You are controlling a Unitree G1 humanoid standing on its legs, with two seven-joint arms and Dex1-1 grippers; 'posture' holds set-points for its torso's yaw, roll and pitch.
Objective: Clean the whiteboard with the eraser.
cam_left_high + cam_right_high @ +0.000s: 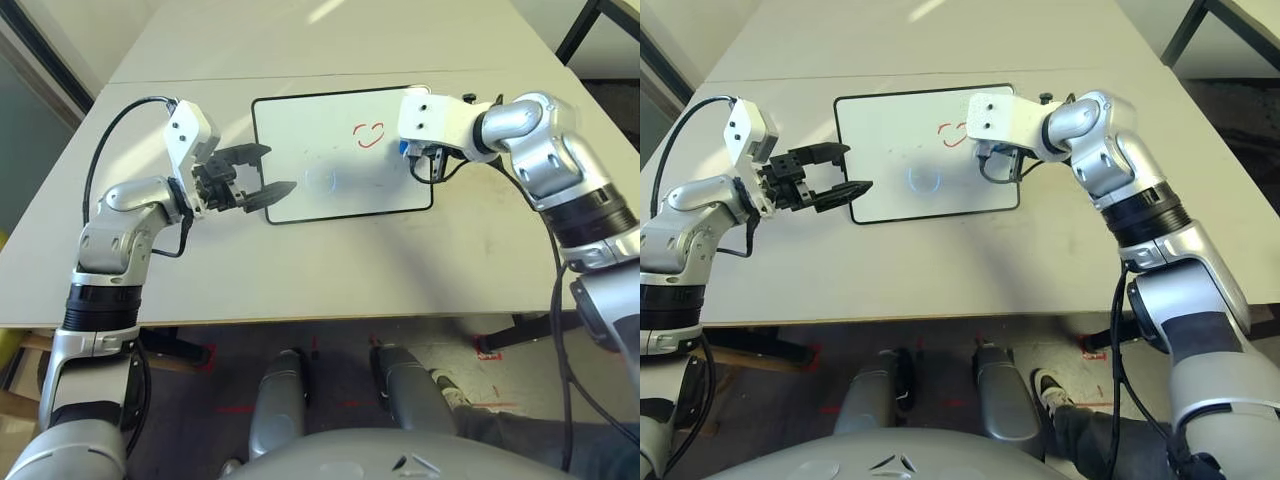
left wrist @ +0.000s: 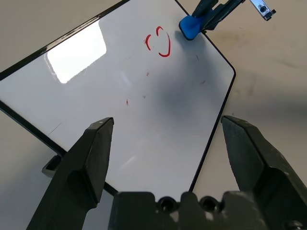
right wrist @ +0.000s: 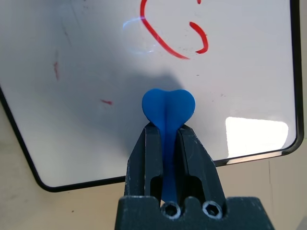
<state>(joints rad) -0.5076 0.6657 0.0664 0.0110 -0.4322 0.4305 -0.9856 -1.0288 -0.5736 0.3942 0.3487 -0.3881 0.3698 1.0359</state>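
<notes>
A: Whiteboard point(image 1: 330, 150) first. What is it like, and where does it lie?

B: It is a glossy white rectangle with a thin black frame and rounded corners. It lies flat in the middle of the beige tabletop point(image 1: 330, 260), toward the far edge. Red marker strokes point(image 1: 369, 134) curve near its far right part, and small red specks are on the surface.

A: And the eraser?

B: The eraser point(image 3: 168, 109) is a small bright blue block, pinched in the middle. The right gripper point(image 3: 168, 139) is clamped on its waist, and the rounded end stands out over the board, just beside the red strokes.

A: What is around?

B: The left gripper point(image 1: 262, 170) hangs at the board's left edge with its black fingers spread apart, holding nothing. A seam point(image 1: 300, 76) crosses the tabletop behind the board. The near part of the tabletop is bare.
</notes>
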